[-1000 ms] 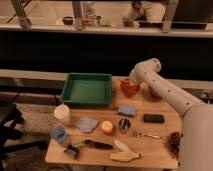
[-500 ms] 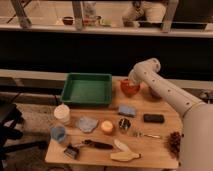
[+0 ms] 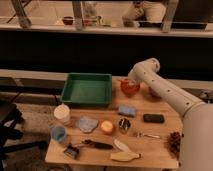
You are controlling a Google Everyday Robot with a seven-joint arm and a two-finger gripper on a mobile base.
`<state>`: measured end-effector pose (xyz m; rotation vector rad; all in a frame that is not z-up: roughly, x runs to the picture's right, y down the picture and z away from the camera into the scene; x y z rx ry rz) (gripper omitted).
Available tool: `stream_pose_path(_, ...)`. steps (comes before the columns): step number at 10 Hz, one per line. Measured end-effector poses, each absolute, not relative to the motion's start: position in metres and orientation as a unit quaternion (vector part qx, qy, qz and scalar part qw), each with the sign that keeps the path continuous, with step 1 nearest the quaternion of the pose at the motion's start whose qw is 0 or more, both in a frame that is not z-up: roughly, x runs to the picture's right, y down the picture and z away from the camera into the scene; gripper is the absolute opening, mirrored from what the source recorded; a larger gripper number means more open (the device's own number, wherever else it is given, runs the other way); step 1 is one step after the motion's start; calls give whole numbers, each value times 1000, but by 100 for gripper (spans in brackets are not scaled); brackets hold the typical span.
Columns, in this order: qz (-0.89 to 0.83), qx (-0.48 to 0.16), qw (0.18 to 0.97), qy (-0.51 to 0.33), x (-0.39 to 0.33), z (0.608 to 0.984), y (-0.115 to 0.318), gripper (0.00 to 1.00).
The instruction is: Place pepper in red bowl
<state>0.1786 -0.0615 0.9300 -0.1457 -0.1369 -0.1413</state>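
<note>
The red bowl [image 3: 130, 89] stands on the wooden table [image 3: 160, 152] just right of the green tray's far corner. My white arm comes in from the right, bends at the elbow and reaches down to the bowl. The gripper [image 3: 128, 82] is right over the bowl's rim, at or just inside it. I cannot make out the pepper; it may be hidden by the gripper or inside the bowl.
A green rectangular tray [image 3: 87, 90] sits left of the bowl. A purple bowl [image 3: 155, 93] shows partly behind my arm. Nearer the front are a blue sponge [image 3: 126, 110], an orange fruit [image 3: 106, 127], a metal can [image 3: 124, 124], a black object [image 3: 153, 118], a white cup [image 3: 62, 113], a blue cup [image 3: 59, 132] and a pine cone [image 3: 175, 140].
</note>
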Motion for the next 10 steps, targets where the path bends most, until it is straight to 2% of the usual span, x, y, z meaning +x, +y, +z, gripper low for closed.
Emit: stream_pose_path(10, -56, -70, 995, -44, 191, 924, -69, 80)
